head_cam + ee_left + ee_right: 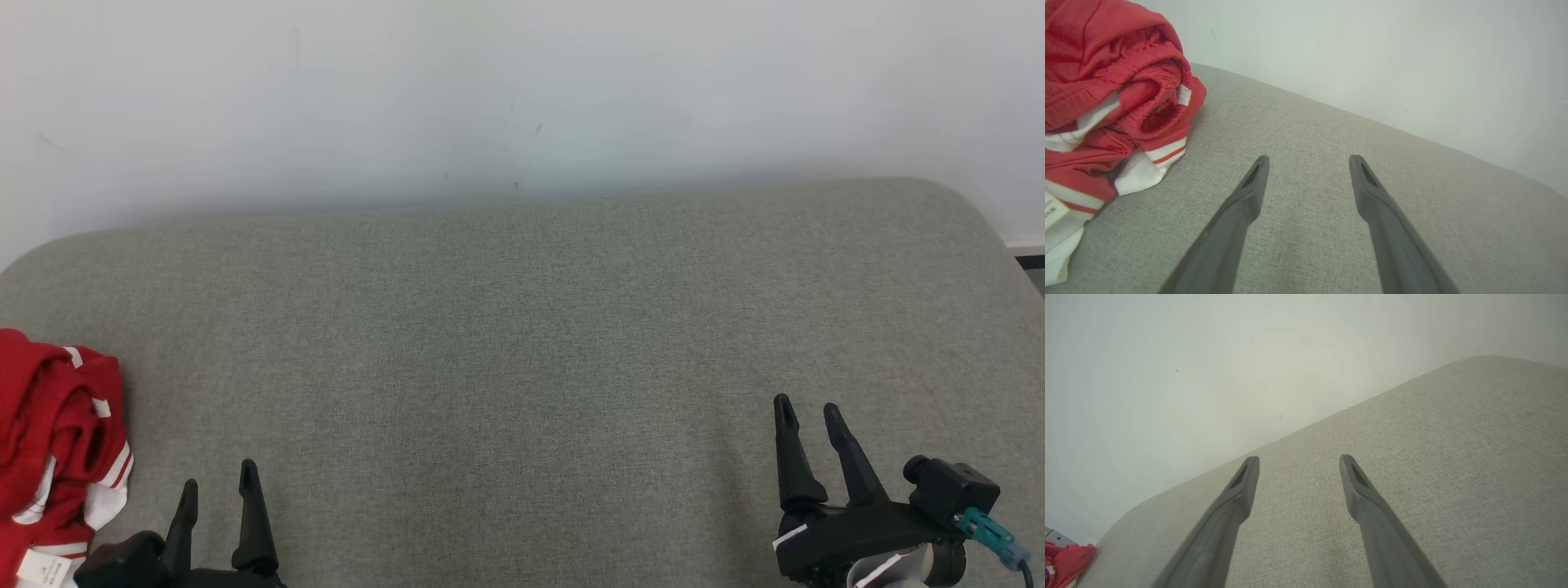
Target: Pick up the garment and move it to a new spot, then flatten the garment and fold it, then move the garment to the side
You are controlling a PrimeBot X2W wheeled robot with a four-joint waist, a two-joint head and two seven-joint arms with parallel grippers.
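Grey padded surface [522, 367], tight woven fabric, matte, with rounded corners.

Nearest, at 7 o'clock in the head view, is the left gripper [219, 475]. Its two long dark tapered fingers are spread, with nothing between them. At 5 o'clock is the right gripper [808, 406], fingers also apart and empty, hovering over bare fabric. A small black camera [947, 488] and a teal connector [989, 535] sit on its wrist.

The red garment [49, 425] is at 8 o'clock, on the pad's left edge just beside the left gripper and not touching it. It lies in a bunched heap of thin, soft knit or mesh with white stripe trim. The left wrist view shows a gathered elastic band, so probably sports shorts. A white label [45, 567] sticks out at the near end.

Judged progress: nothing is done yet. The garment is crumpled and ungrasped. Pickup, relocation, flattening, folding and the final move aside are all left.

Farthest, at 12 o'clock, is a plain white wall [522, 98], smooth with a few faint scuffs.
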